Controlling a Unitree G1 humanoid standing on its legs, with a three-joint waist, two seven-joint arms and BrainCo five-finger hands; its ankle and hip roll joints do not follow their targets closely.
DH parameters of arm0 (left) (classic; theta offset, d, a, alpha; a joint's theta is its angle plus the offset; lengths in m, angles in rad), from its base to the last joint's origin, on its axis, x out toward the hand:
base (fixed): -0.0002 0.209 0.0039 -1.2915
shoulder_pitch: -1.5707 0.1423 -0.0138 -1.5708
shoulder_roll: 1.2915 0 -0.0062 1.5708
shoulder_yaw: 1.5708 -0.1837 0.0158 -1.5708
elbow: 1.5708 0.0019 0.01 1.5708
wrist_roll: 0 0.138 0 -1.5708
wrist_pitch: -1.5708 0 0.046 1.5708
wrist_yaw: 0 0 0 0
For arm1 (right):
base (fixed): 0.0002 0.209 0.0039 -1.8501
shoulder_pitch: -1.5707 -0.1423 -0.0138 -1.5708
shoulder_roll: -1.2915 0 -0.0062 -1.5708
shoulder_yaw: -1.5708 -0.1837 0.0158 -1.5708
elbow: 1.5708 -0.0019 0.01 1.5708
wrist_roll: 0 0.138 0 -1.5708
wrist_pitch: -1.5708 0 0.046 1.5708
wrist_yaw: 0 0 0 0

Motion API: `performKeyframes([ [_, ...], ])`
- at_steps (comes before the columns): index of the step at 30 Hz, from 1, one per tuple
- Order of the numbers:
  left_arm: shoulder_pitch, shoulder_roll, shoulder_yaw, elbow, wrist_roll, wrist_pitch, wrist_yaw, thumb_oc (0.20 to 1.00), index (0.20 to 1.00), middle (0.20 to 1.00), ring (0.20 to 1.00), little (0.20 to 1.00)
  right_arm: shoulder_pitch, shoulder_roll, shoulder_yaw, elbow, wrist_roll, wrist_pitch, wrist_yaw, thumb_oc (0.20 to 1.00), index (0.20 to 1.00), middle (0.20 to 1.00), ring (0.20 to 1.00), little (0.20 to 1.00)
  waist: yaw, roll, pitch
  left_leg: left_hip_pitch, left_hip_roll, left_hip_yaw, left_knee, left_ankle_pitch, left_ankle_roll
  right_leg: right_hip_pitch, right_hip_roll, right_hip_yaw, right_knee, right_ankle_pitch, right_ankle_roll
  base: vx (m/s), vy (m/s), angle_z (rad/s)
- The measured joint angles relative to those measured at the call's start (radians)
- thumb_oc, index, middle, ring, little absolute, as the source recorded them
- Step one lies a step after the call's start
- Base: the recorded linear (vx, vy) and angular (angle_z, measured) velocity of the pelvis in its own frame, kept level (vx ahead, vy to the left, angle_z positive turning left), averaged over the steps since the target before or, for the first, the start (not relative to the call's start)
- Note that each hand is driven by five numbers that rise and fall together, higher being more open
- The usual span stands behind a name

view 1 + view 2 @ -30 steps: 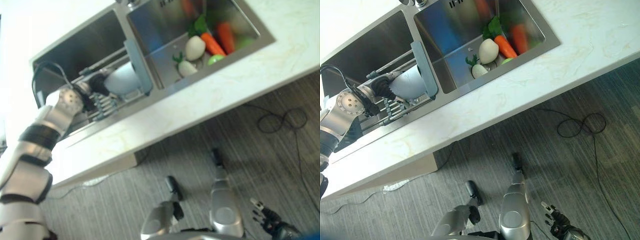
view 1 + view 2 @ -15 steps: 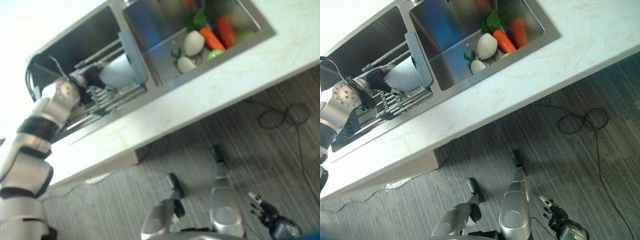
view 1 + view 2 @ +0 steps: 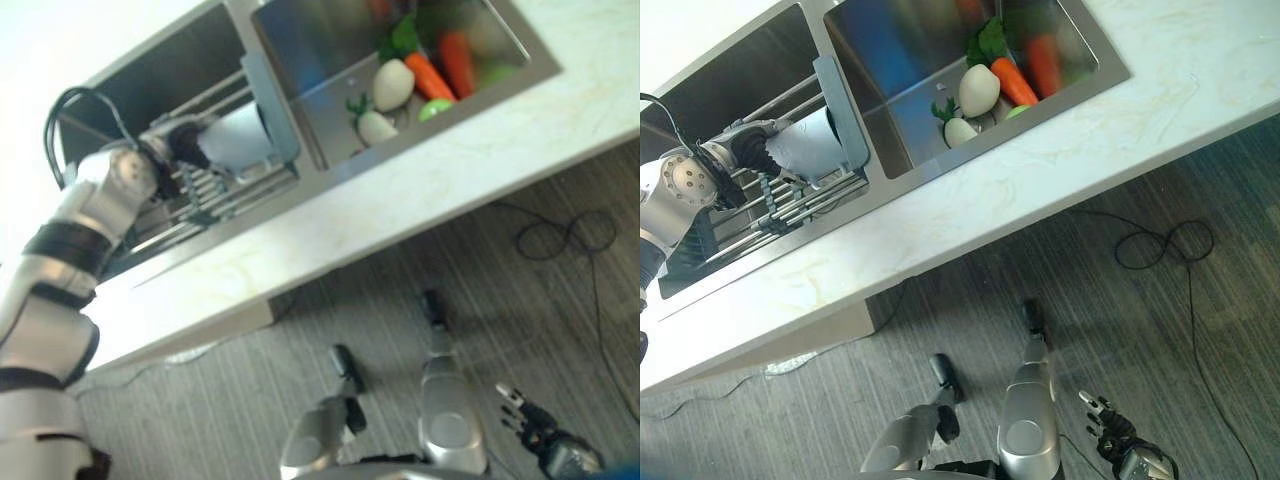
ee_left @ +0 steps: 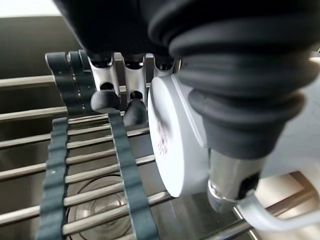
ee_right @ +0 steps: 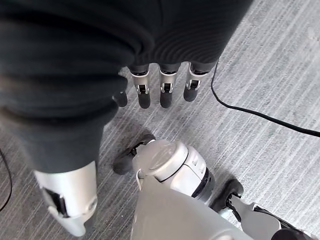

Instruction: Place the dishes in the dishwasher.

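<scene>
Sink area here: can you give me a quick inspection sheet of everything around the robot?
Surface: pale marbled counter with a steel double sink.
Job's things: white cup lying on its side on the wire rack in the left basin, against a grey-blue board.
Clutter: carrots, white vegetables and greens in the right basin.
Hands: left hand curled round the cup; right hand hangs open over the floor.
Cables: thin black cable looped on the floor.
Surroundings: grey striped floor.
</scene>
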Motion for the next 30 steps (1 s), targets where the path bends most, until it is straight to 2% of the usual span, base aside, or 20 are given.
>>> performKeyframes([
  [5, 0.018, 0.006, 0.003, 0.013, 0.083, -0.015, 0.075, 0.200, 0.200, 0.200, 0.200, 0.200, -0.014, 0.002, 0.009, -0.009, -0.001, -0.006, -0.001, 1.000, 1.000, 1.000, 1.000, 1.000, 0.003, -0.004, -0.002, 0.002, 0.002, -0.015, 0.000, 0.004, 0.002, 0.013, -0.001, -0.019, 0.000, 0.000, -0.001, -0.01, 0.022, 0.09],
  [12, 0.082, 0.011, 0.044, 0.025, 0.118, -0.009, 0.143, 0.200, 0.200, 0.200, 0.200, 0.200, -0.028, 0.008, 0.009, -0.013, -0.001, -0.008, -0.013, 1.000, 1.000, 1.000, 1.000, 1.000, 0.016, -0.015, -0.010, 0.001, 0.007, -0.056, 0.000, 0.013, 0.001, 0.038, -0.003, -0.055, 0.000, -0.005, -0.008, 0.01, 0.046, 0.16],
  [18, 0.142, 0.021, 0.052, 0.006, 0.126, 0.023, 0.179, 0.200, 0.200, 0.200, 0.200, 0.200, -0.029, 0.035, 0.010, 0.000, -0.005, -0.008, -0.015, 1.000, 1.000, 1.000, 1.000, 1.000, 0.052, -0.046, -0.075, 0.002, 0.011, -0.078, 0.000, 0.020, 0.000, 0.054, -0.006, -0.084, 0.000, -0.007, -0.011, 0.00, 0.013, 0.14],
  [19, 0.156, 0.024, 0.093, -0.004, 0.125, 0.027, 0.212, 0.200, 0.200, 0.200, 0.200, 0.200, -0.027, 0.049, 0.010, 0.014, -0.021, -0.008, -0.015, 1.000, 1.000, 1.000, 1.000, 1.000, 0.057, -0.053, -0.089, 0.000, 0.013, -0.100, 0.000, 0.024, -0.002, 0.066, -0.005, -0.107, 0.000, -0.010, -0.014, 0.02, 0.013, 0.27],
  [21, 0.189, 0.044, 0.113, -0.002, 0.121, 0.029, 0.247, 0.200, 0.200, 0.200, 0.200, 0.200, -0.026, 0.063, 0.010, 0.019, -0.023, -0.008, -0.015, 1.000, 1.000, 1.000, 1.000, 1.000, 0.077, -0.060, -0.119, 0.000, 0.016, -0.101, 0.000, 0.024, -0.003, 0.069, -0.005, -0.109, 0.000, -0.010, -0.015, 0.04, 0.006, 0.16],
  [23, 0.233, 0.052, 0.195, -0.043, 0.117, 0.011, 0.388, 0.200, 0.200, 0.200, 0.200, 0.200, -0.012, 0.078, 0.010, 0.035, -0.041, -0.013, -0.017, 1.000, 1.000, 1.000, 1.000, 1.000, 0.078, -0.067, -0.135, 0.011, 0.022, -0.116, 0.000, 0.024, -0.005, 0.094, -0.004, -0.134, 0.000, -0.018, -0.018, 0.04, -0.019, 0.26],
  [26, 0.251, 0.133, 0.245, -0.096, 0.117, -0.003, 0.532, 0.200, 0.200, 0.200, 0.200, 0.200, 0.006, 0.084, 0.009, 0.060, -0.041, -0.016, -0.015, 1.000, 1.000, 1.000, 1.000, 1.000, 0.098, -0.091, -0.168, 0.017, 0.029, -0.127, 0.000, 0.027, -0.007, 0.109, 0.001, -0.140, 0.000, -0.022, -0.022, 0.03, -0.020, 0.13],
  [30, 0.283, 0.172, 0.309, -0.127, 0.117, -0.002, 0.637, 0.200, 0.200, 0.200, 0.200, 0.200, 0.045, 0.092, 0.006, 0.061, -0.043, -0.029, -0.013, 1.000, 1.000, 1.000, 1.000, 1.000, 0.117, -0.092, -0.208, 0.020, 0.030, -0.151, 0.000, 0.028, -0.008, 0.127, 0.001, -0.164, 0.000, -0.030, -0.021, 0.06, -0.012, 0.14],
])
